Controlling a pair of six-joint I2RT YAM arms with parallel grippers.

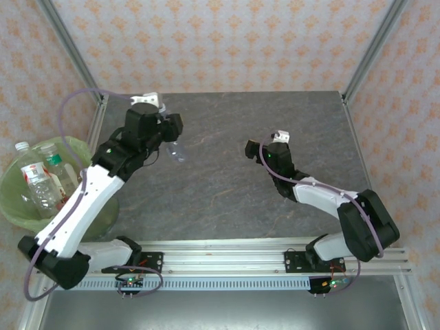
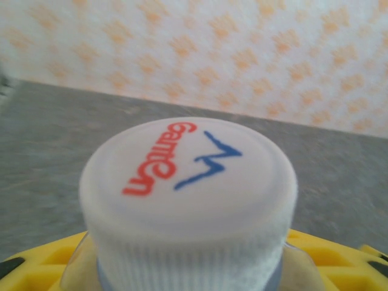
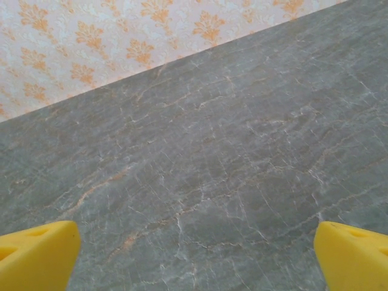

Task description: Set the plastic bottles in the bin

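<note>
While the left gripper [image 1: 170, 136] clamps a clear bottle [image 1: 177, 150] at the table's [image 1: 227, 199] far left, the bin [image 1: 12, 210] waits nearer, further left. Mid-table, the right gripper [image 1: 253, 148] hangs wide apart, empty.

The table [image 1: 227, 192] is matt, veined grey stone-look. The bottle [image 1: 177, 152] has a white plastic cap [image 2: 188, 182], ribbed round its side. At eight o'clock, the bin [image 1: 14, 210] is of translucent plastic.
</note>
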